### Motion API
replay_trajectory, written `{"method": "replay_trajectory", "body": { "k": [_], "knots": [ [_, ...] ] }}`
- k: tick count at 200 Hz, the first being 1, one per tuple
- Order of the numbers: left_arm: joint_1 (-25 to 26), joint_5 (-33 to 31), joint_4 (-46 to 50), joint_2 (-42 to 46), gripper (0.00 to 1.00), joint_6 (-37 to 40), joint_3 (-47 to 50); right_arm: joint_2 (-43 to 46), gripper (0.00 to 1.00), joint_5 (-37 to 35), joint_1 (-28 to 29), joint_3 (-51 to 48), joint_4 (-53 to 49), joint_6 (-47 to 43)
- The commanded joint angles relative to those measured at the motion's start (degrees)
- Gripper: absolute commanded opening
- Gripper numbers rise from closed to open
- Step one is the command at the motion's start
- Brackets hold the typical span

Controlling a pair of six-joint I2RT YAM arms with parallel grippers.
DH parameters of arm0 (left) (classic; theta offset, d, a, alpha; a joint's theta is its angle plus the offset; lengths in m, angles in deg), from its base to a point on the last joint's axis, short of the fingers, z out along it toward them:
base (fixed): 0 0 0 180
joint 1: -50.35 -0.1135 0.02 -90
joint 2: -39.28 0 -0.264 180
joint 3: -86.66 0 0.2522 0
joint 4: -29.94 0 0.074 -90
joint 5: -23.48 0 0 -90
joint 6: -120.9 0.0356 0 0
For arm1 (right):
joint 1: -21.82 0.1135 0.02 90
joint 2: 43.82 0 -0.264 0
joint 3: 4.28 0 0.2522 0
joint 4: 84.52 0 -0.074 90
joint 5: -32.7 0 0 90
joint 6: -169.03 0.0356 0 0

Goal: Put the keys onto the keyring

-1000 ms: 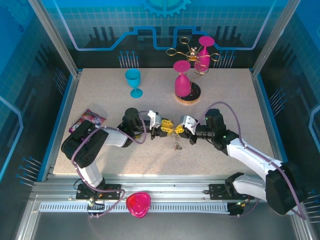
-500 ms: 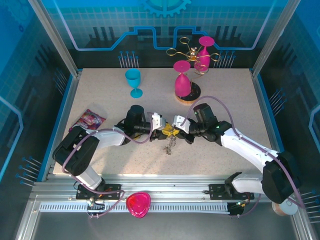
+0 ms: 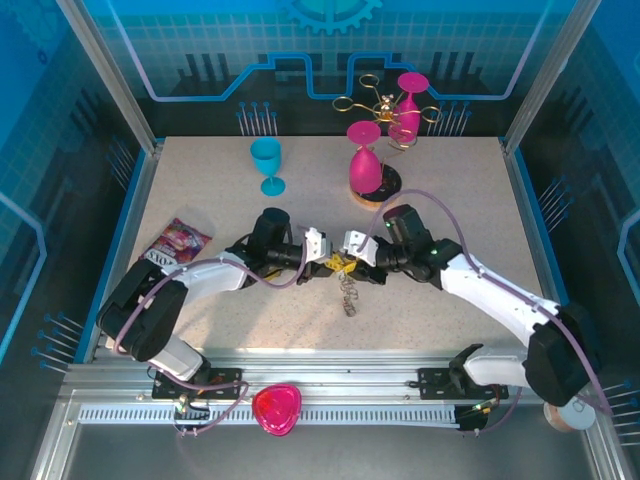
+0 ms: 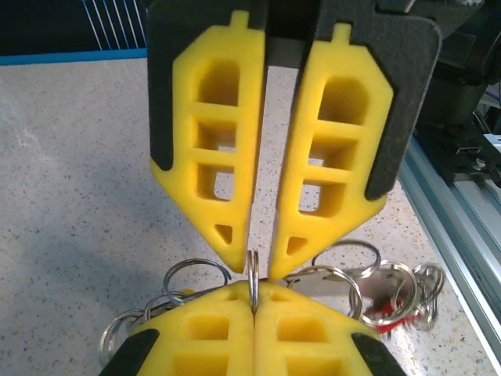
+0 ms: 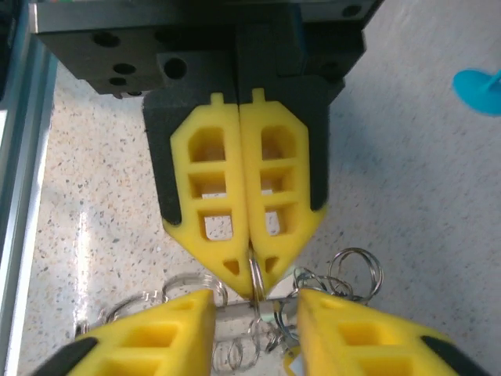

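Note:
My left gripper (image 4: 254,304) is shut on a thin silvery wire loop (image 4: 253,276) of the keyring, which stands on edge between its yellow pads. The keyring's flat grey metal (image 4: 374,280) and more loops hang from it above the table, with a reddish key head (image 4: 385,323) among them. My right gripper (image 4: 261,252) faces it tip to tip, its jaws a little apart on either side of the same loop. In the right wrist view my right gripper (image 5: 254,304) is open, and the left gripper (image 5: 252,270) pinches the loop (image 5: 255,274). From above, the bunch (image 3: 347,290) trails below both grippers (image 3: 338,263).
A blue goblet (image 3: 266,162) stands at the back left. An upturned pink goblet (image 3: 364,160) sits on a round base, with a gold wire stand (image 3: 372,104) holding another pink goblet (image 3: 407,98) behind it. A small packet (image 3: 178,240) lies at the left.
Both grippers shifted down a little with the bunch. The right gripper's jaws have come apart off the loop, and the left gripper has closed tighter on it.

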Motion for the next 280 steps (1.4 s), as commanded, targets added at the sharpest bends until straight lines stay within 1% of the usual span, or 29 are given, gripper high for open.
{"method": "replay_trajectory", "body": {
  "k": [1, 19, 55, 88, 147, 181, 193, 200, 208, 229, 255, 269, 280],
  "knots": [
    [0.58, 2.95, -7.93, 2.00, 0.00, -3.06, 2.75, 5.16, 0.41, 7.42, -2.96, -6.41, 14.92, 7.52],
    [0.44, 4.18, -12.36, 1.40, 0.00, -5.53, 4.05, 5.94, 0.40, 8.82, -4.10, -9.51, 20.20, 10.33],
    [0.26, 5.31, -18.53, -0.06, 0.00, -9.04, 5.04, 4.59, 0.36, 10.10, -4.17, -11.42, 21.70, 9.65],
    [0.16, 5.67, -19.56, -0.50, 0.00, -9.95, 5.22, 4.05, 0.32, 11.17, -4.17, -12.88, 22.88, 8.28],
    [0.15, 7.28, -19.82, -0.93, 0.00, -10.11, 4.97, 1.91, 0.25, 12.40, -3.95, -11.95, 24.24, 7.77],
    [0.15, 8.04, -20.14, -1.41, 0.00, -10.30, 4.86, 0.64, 0.09, 13.34, -3.78, -11.07, 24.71, 7.23],
    [0.11, 8.00, -20.08, -1.48, 0.00, -10.27, 4.87, 0.38, 0.01, 13.51, -3.78, -10.80, 24.66, 7.05],
    [0.15, 7.56, -19.83, -1.57, 0.00, -10.36, 4.88, 0.25, 0.00, 13.51, -3.79, -10.61, 24.35, 6.78],
    [0.11, 6.52, -19.41, -1.53, 0.10, -10.53, 4.87, 0.31, 0.00, 13.08, -3.73, -10.45, 23.63, 6.43],
    [-0.11, 3.86, -16.09, -0.42, 0.20, -10.09, 4.66, 0.40, 0.00, 11.00, -3.54, -8.85, 18.32, 4.52],
    [-0.11, 1.42, -6.49, 1.66, 0.21, -5.95, 2.93, -0.48, 0.00, 8.06, -2.50, -5.33, 9.88, 1.84],
    [-0.11, 0.84, -2.24, 2.28, 0.20, -3.94, 1.92, -1.47, 0.00, 6.45, -1.48, -3.49, 6.16, 0.75],
    [-0.08, 0.67, 0.58, 2.54, 0.17, -2.67, 1.07, -2.37, 0.00, 5.26, -0.69, -2.01, 3.89, 0.21]
  ]
}}
